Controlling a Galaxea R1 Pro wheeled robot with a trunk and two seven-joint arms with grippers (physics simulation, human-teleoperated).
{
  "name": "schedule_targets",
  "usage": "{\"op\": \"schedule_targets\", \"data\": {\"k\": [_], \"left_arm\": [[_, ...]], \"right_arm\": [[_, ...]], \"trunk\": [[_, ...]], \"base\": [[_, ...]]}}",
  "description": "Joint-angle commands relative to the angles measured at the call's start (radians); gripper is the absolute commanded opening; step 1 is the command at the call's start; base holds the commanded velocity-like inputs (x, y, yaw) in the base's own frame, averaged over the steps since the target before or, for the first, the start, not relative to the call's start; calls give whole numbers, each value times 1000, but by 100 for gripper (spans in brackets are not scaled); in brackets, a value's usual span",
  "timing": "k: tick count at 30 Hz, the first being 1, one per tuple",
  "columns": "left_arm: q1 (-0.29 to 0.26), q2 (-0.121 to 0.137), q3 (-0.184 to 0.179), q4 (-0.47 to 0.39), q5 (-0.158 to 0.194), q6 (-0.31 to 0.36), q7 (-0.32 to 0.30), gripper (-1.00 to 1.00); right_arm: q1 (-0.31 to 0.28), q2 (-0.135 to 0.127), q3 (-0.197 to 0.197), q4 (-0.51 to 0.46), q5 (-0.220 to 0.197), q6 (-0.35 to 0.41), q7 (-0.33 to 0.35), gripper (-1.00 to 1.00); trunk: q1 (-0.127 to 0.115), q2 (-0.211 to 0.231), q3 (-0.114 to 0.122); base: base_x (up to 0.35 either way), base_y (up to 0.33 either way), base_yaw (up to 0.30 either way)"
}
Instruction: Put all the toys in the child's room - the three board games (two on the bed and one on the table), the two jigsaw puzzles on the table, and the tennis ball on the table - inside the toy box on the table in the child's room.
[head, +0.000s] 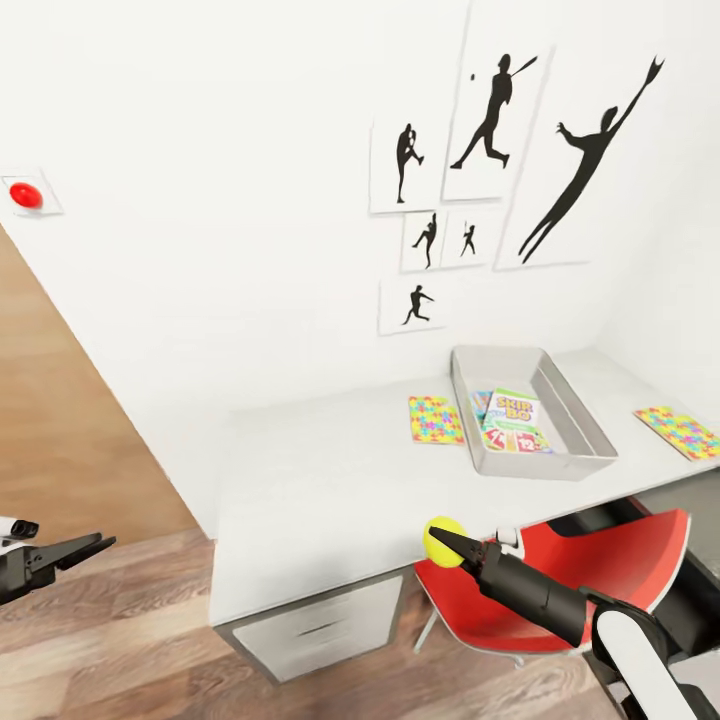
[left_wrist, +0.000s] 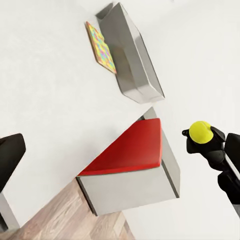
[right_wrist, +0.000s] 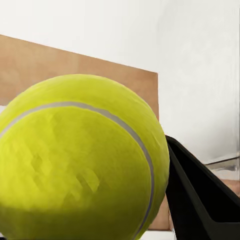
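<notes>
My right gripper is clamped on the tennis ball, held at the near edge of the table, just above the red chair tucked under it. In the right wrist view the tennis ball sits right up against the lens, with one black finger pressed to its side. From the left wrist view I confirm the same grip: the ball sits between the dark fingers of the right gripper.

My left gripper hangs over the wood floor, well apart from the table; its jaws are wide open.

The toy box stands near the middle of the table, against the wall. Inside it lie board games; a green-lidded one rests on top. One jigsaw puzzle lies flat just beside the box's left wall; the second jigsaw puzzle lies to its right, near the table's end.
</notes>
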Motion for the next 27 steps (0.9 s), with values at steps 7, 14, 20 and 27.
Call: {"op": "schedule_targets", "data": {"k": [7,14,20,27], "left_arm": [[0,0,-1,-1,1,11,-4,100],[0,-1,-1,-1,1,11,-4,100],[0,-1,-1,-2,1,11,-22,100],[0,-2,-2,-2,1,11,-31,100]], "right_arm": [[-1,-3,1,0,2,-24,3,-100],[-1,-3,1,0,3,-25,2,-100],[-1,-3,1,2,3,-27,2,-100],[-1,-3,1,1,3,-27,2,-100]], "trunk": [[1,-2,7],[1,-2,16],[1,-2,24],[1,-2,33]], "base": [[78,-155,-207],[10,-185,-207],[1,-211,-207],[0,-214,-207]]}}
